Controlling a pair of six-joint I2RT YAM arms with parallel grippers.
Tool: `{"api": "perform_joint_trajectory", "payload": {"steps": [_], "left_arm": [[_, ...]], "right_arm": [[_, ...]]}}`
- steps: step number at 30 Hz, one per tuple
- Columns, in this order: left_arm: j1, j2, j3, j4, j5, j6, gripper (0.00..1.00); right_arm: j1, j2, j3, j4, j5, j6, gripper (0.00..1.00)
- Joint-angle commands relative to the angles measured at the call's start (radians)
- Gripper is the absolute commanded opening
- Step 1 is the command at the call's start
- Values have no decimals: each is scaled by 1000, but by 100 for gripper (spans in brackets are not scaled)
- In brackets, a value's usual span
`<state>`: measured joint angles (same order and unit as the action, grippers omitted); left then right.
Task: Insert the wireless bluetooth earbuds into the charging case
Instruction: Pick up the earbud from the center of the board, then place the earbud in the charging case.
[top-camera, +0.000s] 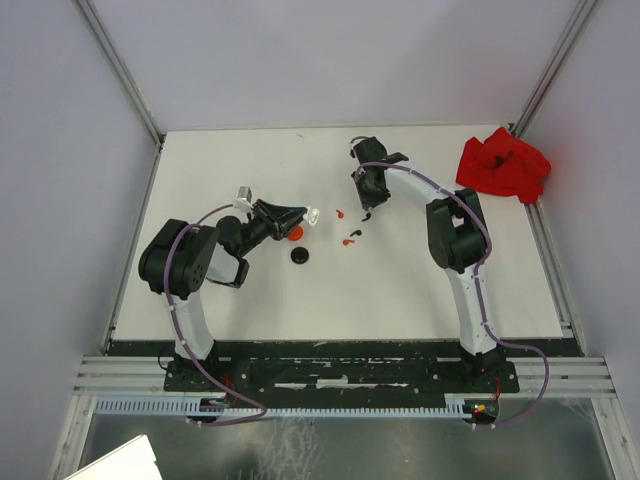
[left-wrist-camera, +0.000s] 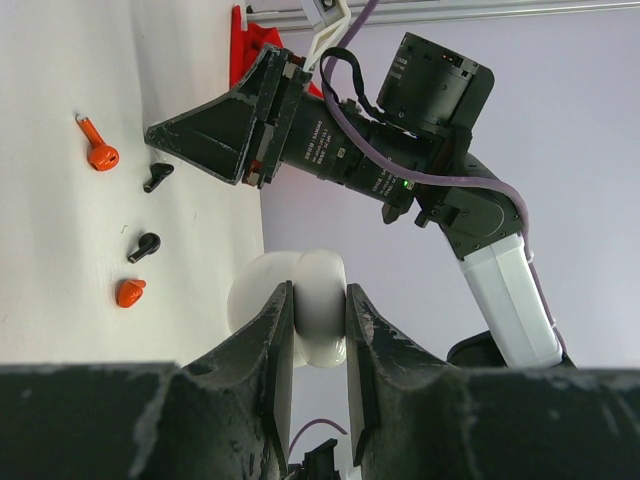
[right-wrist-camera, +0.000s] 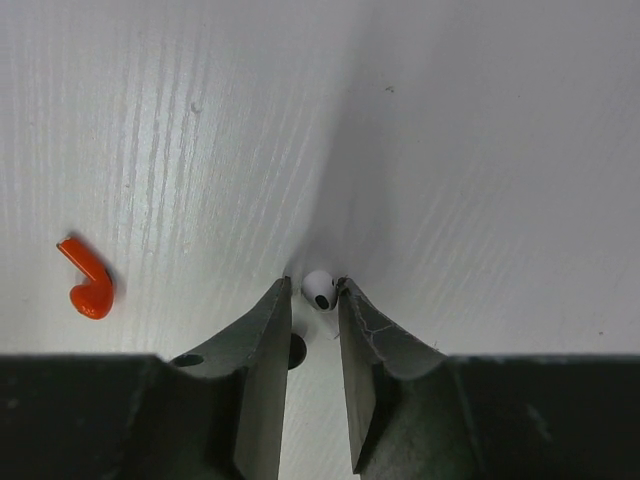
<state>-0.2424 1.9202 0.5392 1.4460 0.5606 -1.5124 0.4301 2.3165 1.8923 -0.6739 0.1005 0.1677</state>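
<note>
Straddling a white earbud (right-wrist-camera: 319, 288) on the bench (right-wrist-camera: 450, 150), the right fingers (right-wrist-camera: 262, 380) stand slightly spread, not yet pinching. The left fingers (left-wrist-camera: 262, 370) clamp the white case (left-wrist-camera: 300, 300). A square, centred squeeze should stop the bud squirting free.

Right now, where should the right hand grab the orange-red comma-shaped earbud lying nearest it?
Take the orange-red comma-shaped earbud across its rounded bulb, coming straight down from above. It lies flat on the white table with bare surface around it, and its thin slanted stem likely offers less to pinch.
</note>
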Motion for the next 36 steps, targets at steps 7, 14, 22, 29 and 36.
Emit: {"api": "perform_joint_trajectory", "payload": {"steps": [7,14,22,29,36], "left_arm": [[4,-1,13,67,17,-15,3],[1,-11,9,63,12,-14,3],[-29,-15,25,49,5,-15,3],[-63,-2,51,53,9,-26,3],[-79,0,72,50,21,-38,3]], "right_arm": [[-3,-9,32,7,9,-1,14],[-3,-219,-193,311,11,16,1],[-3,-571,-616,804,-108,62,1],[-3,-729,-909,1250,-344,149,2],[-3,-672,-1218,2091,-404,270,3]]}}
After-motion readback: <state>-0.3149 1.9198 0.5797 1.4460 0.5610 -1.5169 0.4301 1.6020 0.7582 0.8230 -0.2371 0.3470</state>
